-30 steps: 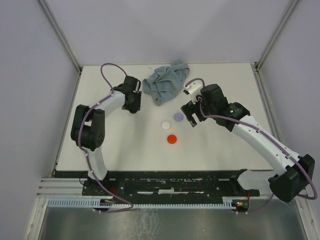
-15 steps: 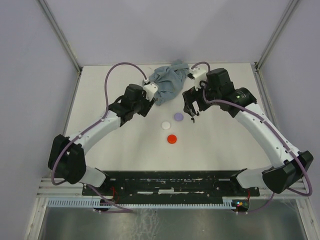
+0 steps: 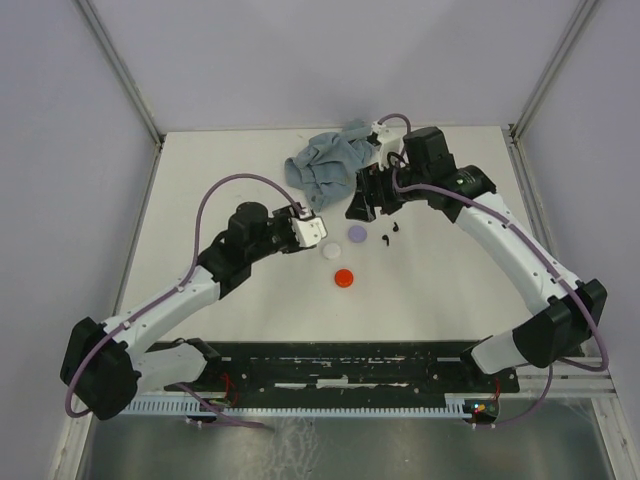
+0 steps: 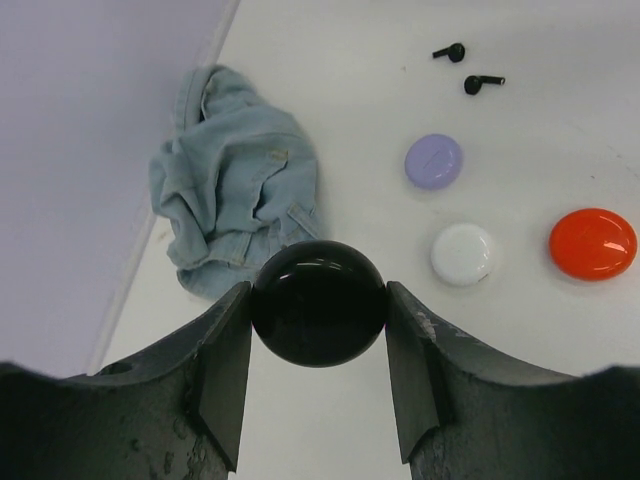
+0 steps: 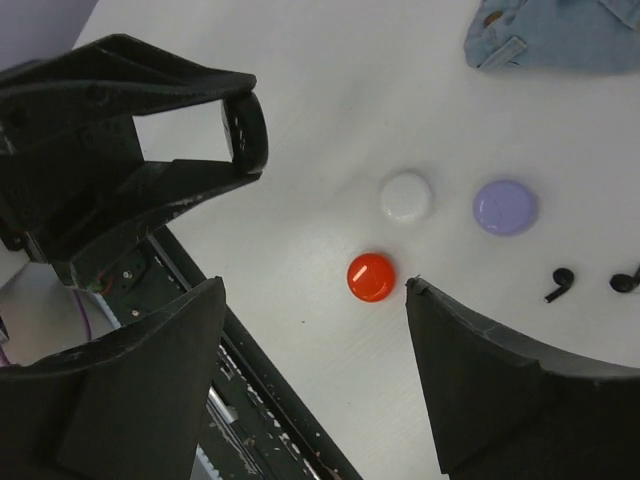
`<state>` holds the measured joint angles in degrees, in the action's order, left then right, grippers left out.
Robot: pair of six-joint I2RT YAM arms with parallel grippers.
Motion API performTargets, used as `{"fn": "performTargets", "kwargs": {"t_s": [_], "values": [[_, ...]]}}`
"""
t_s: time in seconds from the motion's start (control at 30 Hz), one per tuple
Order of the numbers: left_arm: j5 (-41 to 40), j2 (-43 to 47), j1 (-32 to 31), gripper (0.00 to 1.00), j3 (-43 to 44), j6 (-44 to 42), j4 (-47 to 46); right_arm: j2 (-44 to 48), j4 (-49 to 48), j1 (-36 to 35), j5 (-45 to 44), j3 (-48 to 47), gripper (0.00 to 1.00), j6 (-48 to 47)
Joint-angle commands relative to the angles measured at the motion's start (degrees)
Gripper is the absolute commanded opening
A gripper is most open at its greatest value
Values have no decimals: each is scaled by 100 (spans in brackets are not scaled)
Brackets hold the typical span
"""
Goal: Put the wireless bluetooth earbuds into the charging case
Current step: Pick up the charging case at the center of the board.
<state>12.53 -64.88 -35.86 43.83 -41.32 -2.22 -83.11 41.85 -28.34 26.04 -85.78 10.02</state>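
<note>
Two black earbuds [image 3: 385, 238] [image 3: 397, 228] lie on the white table right of the lilac disc; the left wrist view [image 4: 450, 50] [image 4: 483, 82] and right wrist view [image 5: 560, 283] [image 5: 627, 278] show them too. My left gripper [image 3: 306, 228] is shut on a glossy black round charging case [image 4: 318, 303], held above the table left of the discs and seen edge-on [image 5: 248, 128] from the right wrist. My right gripper [image 3: 360, 203] hangs open and empty [image 5: 312, 285] by the cloth, behind the discs.
Lilac [image 3: 355, 233], white [image 3: 331, 250] and red [image 3: 344, 278] round discs sit mid-table. A crumpled blue cloth [image 3: 325, 170] lies at the back. The black base rail [image 3: 330, 365] runs along the near edge, and walls enclose the table.
My left arm swung from the back left toward the middle with the black case. My right gripper drew back toward the cloth, and the two black earbuds now show where it was.
</note>
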Motion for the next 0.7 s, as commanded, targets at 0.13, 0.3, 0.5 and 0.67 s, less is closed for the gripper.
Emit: {"fn": "performTargets", "kwargs": {"t_s": [0.13, 0.3, 0.5, 0.67], "values": [[472, 169, -325, 44, 189, -1009, -516, -294, -1086, -336, 695, -126, 77, 806], [557, 194, -449, 44, 257, -1063, -448, -451, -1482, -463, 666, 58, 72, 989], [591, 230, -540, 44, 277, -1045, -385, -642, -1543, -623, 797, 98, 64, 870], [607, 271, -568, 44, 286, -976, -389, -657, -1486, -631, 756, 308, 56, 623]]}}
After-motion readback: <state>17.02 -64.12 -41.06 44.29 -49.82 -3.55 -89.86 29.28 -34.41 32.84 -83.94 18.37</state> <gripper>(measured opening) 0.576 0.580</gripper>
